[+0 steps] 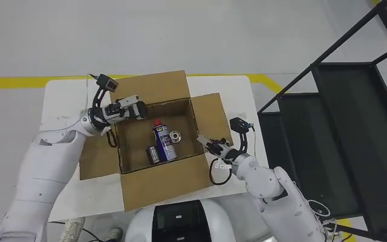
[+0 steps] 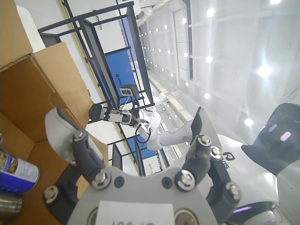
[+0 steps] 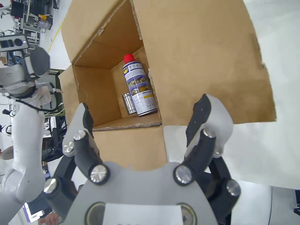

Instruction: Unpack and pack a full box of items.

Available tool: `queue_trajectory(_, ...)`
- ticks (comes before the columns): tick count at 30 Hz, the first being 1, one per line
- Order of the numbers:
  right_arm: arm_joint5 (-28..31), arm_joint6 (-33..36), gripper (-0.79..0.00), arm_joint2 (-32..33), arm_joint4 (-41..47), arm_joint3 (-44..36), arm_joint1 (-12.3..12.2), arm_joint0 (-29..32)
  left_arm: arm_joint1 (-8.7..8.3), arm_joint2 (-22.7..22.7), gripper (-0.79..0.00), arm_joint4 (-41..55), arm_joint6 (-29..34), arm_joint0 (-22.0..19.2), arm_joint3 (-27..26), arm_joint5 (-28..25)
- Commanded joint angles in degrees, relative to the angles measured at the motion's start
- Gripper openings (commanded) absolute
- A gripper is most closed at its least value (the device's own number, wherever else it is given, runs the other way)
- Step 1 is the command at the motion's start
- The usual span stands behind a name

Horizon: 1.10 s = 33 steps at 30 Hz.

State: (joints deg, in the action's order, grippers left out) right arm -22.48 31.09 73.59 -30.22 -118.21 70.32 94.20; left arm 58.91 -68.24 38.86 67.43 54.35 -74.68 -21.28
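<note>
Spray can [image 1: 162, 142] lies flat in the open corrugated box [image 1: 158, 85], red cap toward 12 o'clock. A steel cylinder [image 1: 153, 155] sits just beside its base at 7 o'clock. Judged: rigid, smooth painted metal, prone to roll and slip, best gripped across mid-body. Left end effector [image 1: 140, 109], at the box's 10 o'clock, and right end effector [image 1: 205, 144], at 4 o'clock, are both spread wide and empty.

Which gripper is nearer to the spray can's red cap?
Left. The left gripper is at the box's far corner near the cap; the right gripper is outside the opposite wall.
</note>
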Motion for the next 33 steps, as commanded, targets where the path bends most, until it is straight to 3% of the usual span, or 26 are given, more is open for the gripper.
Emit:
queue_trajectory(1, 0.27, -0.34, 0.0, -0.67, 0.13, 2.49, 0.12, -1.47, -1.15, -4.77, 0.0, -0.33, 0.46, 3.38, -3.18, 1.03)
queue_trajectory(9, -0.43, -2.73, 0.0, -3.31, -1.11, 8.26, 0.63, -5.4, -3.98, -20.5, 0.0, 2.98, 0.81, 15.24, -10.63, 4.0)
queue_trajectory(16, 0.25, -2.06, 0.0, -4.45, -2.84, 7.18, 0.61, -6.17, -4.97, -30.6, 0.0, 3.83, -3.22, 25.08, -12.4, 5.16)
queue_trajectory(24, 3.02, -0.35, 0.0, -8.88, -11.88, -1.32, 0.41, -6.68, -5.09, -34.2, 0.0, 2.78, -6.05, 30.11, -11.23, 5.26)
queue_trajectory(28, 4.16, 4.0, 0.0, -12.74, -11.87, -1.08, 0.95, -11.5, -4.85, -35.15, 0.0, 2.0, -10.19, 31.62, -9.58, 3.17)
queue_trajectory(33, 3.89, 8.09, 0.0, -19.55, -10.93, 5.02, 2.5, -20.14, -4.16, -35.06, 0.0, 0.88, -18.97, 32.58, -6.15, -0.56)
